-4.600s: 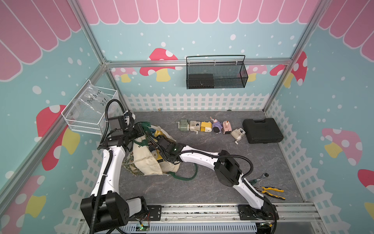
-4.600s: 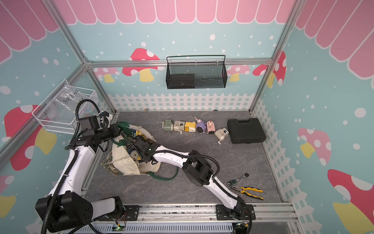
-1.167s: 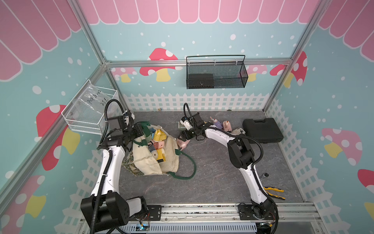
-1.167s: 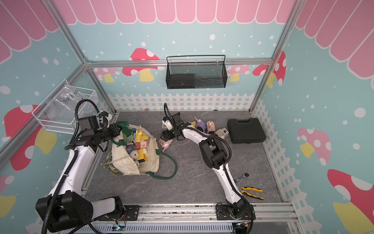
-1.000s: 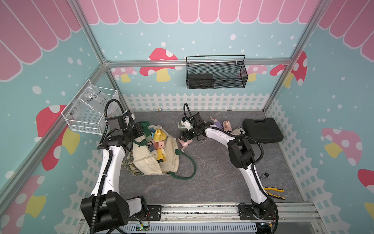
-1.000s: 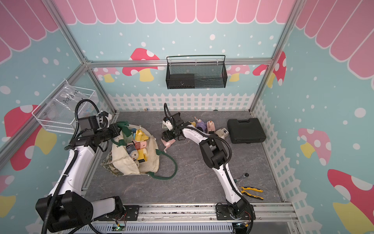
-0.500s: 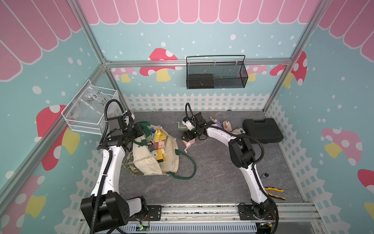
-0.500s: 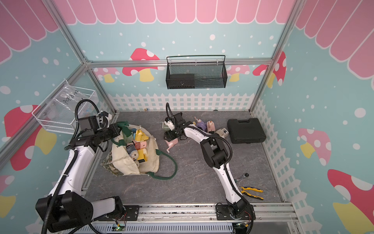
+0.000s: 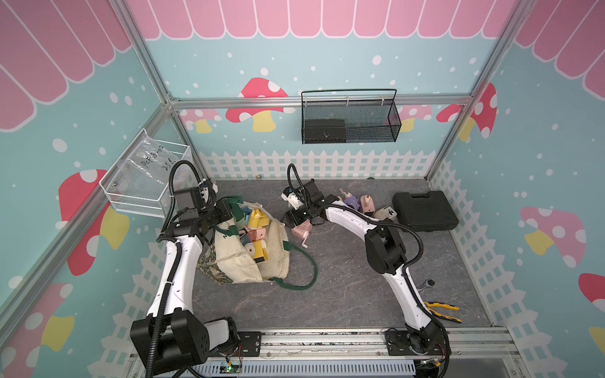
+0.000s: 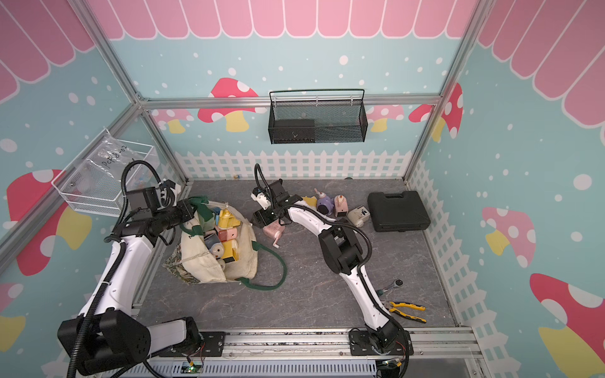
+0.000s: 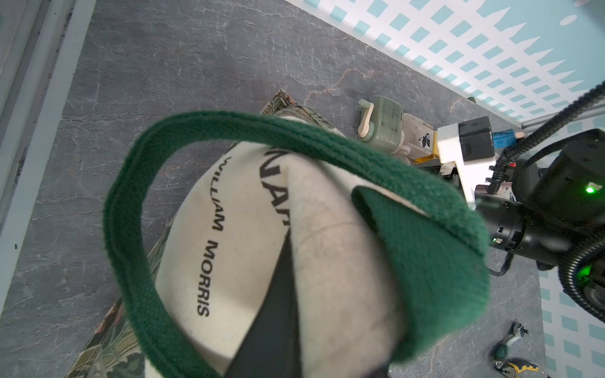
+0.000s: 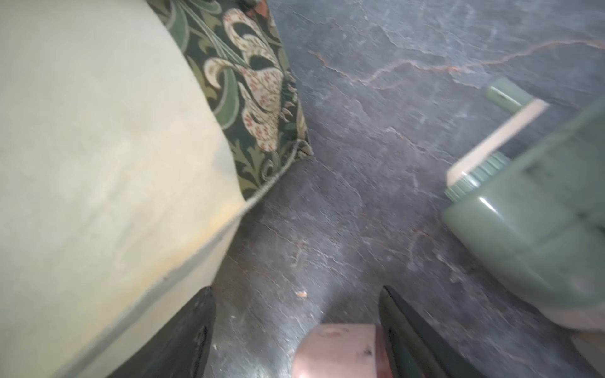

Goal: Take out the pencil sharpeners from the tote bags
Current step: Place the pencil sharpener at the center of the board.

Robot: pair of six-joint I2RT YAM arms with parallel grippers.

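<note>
Jaws of the right gripper stand wide apart just above the table. A pink sharpener sits between them, against one finger with a clear gap to the other, so from where I stand nothing is clamped. In both top views that sharpener rests on the grey table just outside the mouth of the tote bag, with its crank sticking out toward the front.

It looks like hard, smooth plastic, light and boxy. I'd take it across the flat sides of the body. The crank is thin, would likely swing, and gives no firm hold.

More sharpeners are heaped in the bag's mouth, among them a yellow sharpener on top and another pink one just below it. They are jumbled at odd angles, so each pick probably needs a fresh approach.

The bag is soft canvas and would slump shut on its own. The left gripper is clamped tight on its rim and green strap, holding the mouth up.

Further out, a green sharpener lies near the bag. A purple sharpener and others line the back of the table, beside a black case.
</note>
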